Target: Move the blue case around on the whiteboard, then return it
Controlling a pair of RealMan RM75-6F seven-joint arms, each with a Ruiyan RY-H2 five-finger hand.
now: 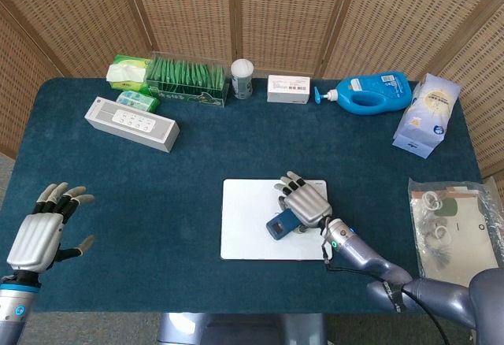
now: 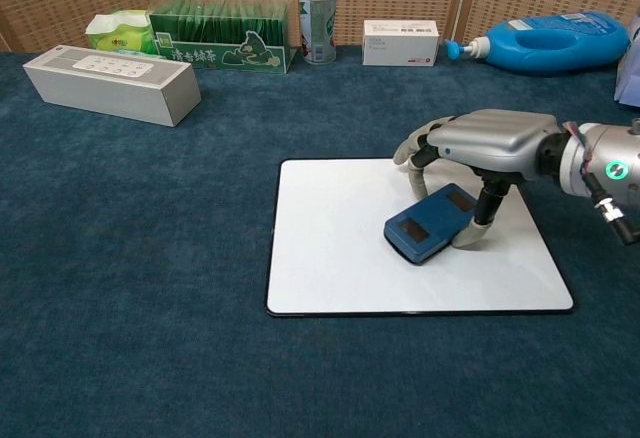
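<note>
One blue case (image 2: 430, 225) lies on the whiteboard (image 2: 330, 258); right robot hand (image 2: 485, 143) grips it from above.

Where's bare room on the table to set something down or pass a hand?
Free: the cloth between the power strip box and the whiteboard, the front-left by the left hand, and the whiteboard's left half. Crowded: the back row from tissue pack to blue bottle, and the right edge. The right hand holds the blue case.
</note>
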